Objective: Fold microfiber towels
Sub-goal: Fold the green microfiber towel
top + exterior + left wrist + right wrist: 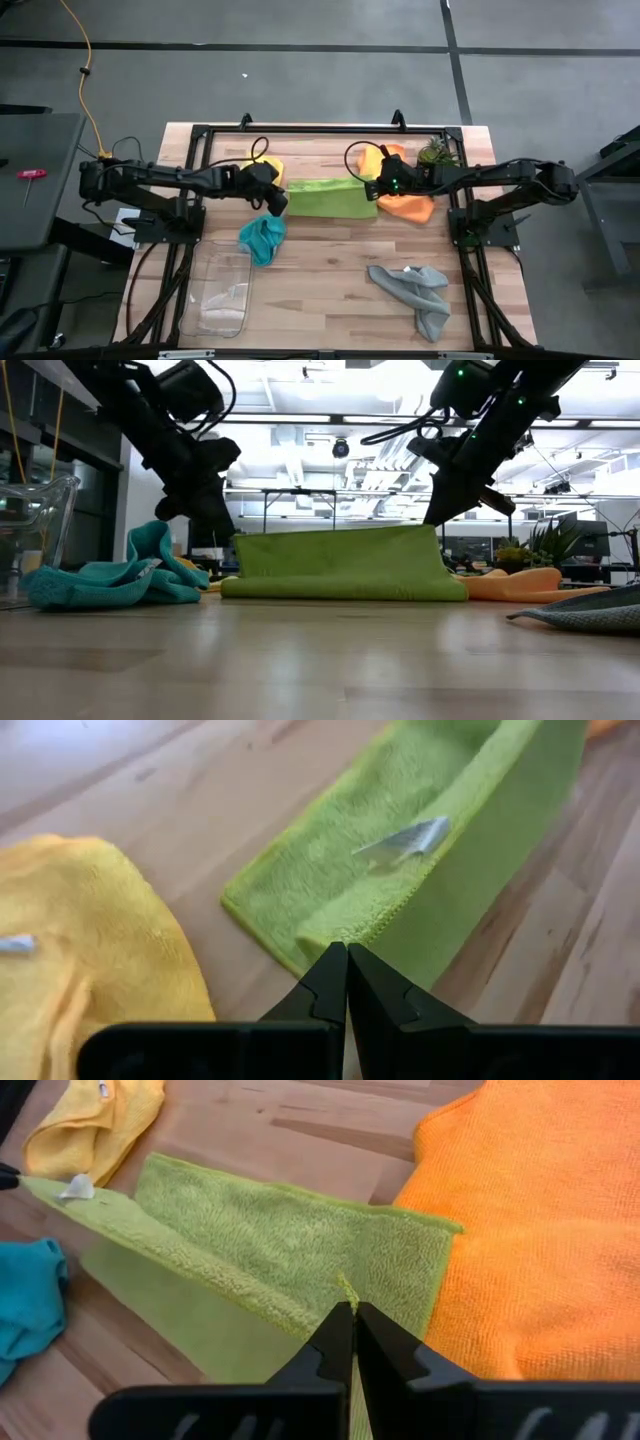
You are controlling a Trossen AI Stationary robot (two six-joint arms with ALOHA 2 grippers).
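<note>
Left pincer: we see the left pincer (277,200) clamped on the near corner of the lime green towel (331,197) at its left end, fingers (325,985) pressed together over the raised edge.
Right pincer: the right pincer (378,189) pinches the same towel's other near corner, fingers (375,1345) closed on the cloth.
Lime green towel: we find it mid-table, far half flat on the table (330,290), near half lifted upright between both pincers.
Yellow towel: the yellow towel (270,168) lies crumpled behind the left pincer.
Orange towel: the orange towel (408,204) touches the lime towel's right end.
Teal towel: the teal towel (262,238) is bunched just in front of the left pincer.
Grey towel: the grey towel (415,291) lies crumpled at front right.
Tray: we note the clear tray (222,293) at front left.
Plant: the plant (435,153) stands at back right.
</note>
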